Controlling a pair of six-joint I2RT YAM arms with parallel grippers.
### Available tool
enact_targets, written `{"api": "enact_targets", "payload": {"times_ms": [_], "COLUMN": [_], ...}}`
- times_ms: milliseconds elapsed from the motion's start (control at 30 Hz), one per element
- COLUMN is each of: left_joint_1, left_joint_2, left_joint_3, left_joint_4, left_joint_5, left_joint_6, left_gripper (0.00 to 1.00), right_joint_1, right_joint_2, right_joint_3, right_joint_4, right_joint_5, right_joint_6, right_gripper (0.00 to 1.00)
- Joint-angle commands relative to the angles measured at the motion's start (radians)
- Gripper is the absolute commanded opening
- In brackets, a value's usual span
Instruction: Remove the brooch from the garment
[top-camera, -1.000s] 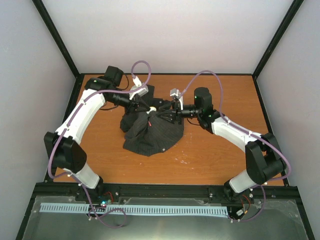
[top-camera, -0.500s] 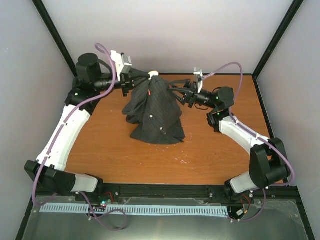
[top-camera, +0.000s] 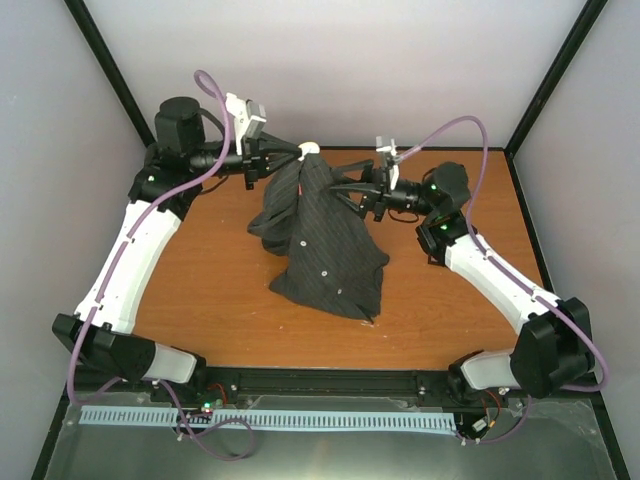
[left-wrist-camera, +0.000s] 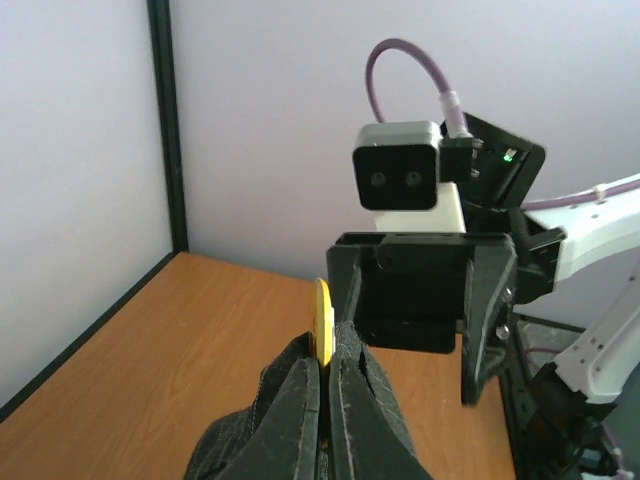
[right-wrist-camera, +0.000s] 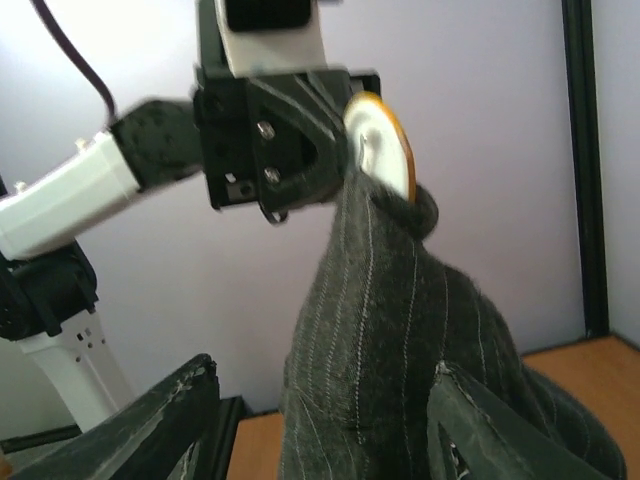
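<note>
Dark pinstriped shirt (top-camera: 325, 245): hangs from left gripper (left-wrist-camera: 325, 365), clamped on its peak. Brooch (right-wrist-camera: 382, 152), gold-rimmed disc: at that peak, between the left fingers. Right gripper (right-wrist-camera: 322, 372): spread wide, straddling the cloth below. Step: likely brooch presented; next, right gripper pinches the cloth.

— What sort of place is this?
— A robotics lab test cell. A white left arm (top-camera: 130, 250) and right arm (top-camera: 490, 275) are bolted to a black rail (top-camera: 330, 380) at the near edge of an orange wood table (top-camera: 220, 300).
— What encloses it?
— Plain pale walls (top-camera: 340, 70) and black frame posts (top-camera: 110, 75). Purple cable (left-wrist-camera: 405, 46) loops off the arms.
</note>
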Motion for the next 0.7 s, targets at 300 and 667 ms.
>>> {"api": "enact_targets", "payload": {"times_ms": [300,667], "left_joint_1": [0.001,-0.020], "left_joint_2": [0.206,0.421], "left_joint_3": [0.330,0.468], "left_joint_4": [-0.642,-0.937], "left_joint_5": [-0.322,-0.616], "left_joint_6": [0.409,0.610], "left_gripper": [0.01,0.01], "right_joint_1": [0.058,0.056], "right_joint_2": [0.100,0.095], "right_joint_3": [0.181,0.141], "right_joint_4": [-0.680,-0.687], "right_joint_5": [0.175,0.320], "right_joint_6": [-0.452,-0.631], "right_gripper": [0.04,0.43]}}
